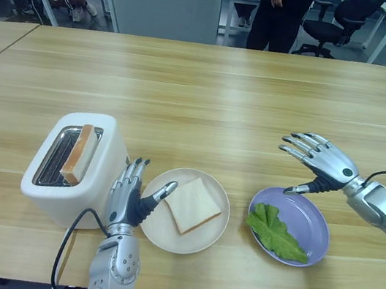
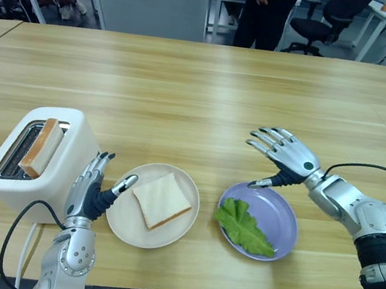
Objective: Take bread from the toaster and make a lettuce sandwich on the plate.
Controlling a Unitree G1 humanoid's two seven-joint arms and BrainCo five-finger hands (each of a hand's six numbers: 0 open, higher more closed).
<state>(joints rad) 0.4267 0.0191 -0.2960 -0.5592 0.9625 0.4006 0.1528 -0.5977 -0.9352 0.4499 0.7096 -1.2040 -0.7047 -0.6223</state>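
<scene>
left eye view, layout: 1 bread slice (image 1: 192, 204) lies flat on the cream plate (image 1: 151, 228); a 2nd slice (image 1: 80, 154) stands on edge in a slot of the white toaster (image 1: 88, 194), just left of that plate; a lettuce leaf (image 1: 276, 233) lies on the purple plate (image 1: 311, 212) to the right.
left hand (image 1: 127, 196): upright between toaster and cream plate, fingers loosely spread and holding nothing, thumb tip over the plate's rim.
right hand (image 1: 320, 160): above the far edge of the purple plate, fingers splayed wide, empty.
bread handling: light, soft and easily crushed; the 2nd slice stands proud of its slot, so a gentle pinch on both faces of the exposed top, then a straight lift, looks best. how crisp it is cannot be told from here.
lettuce handling: very light, limp, probably slippery and quick to tear; the firmer end by the rib seems the safest hold.
writing: no brand, label or lettering can be made out on toaster or plates.
</scene>
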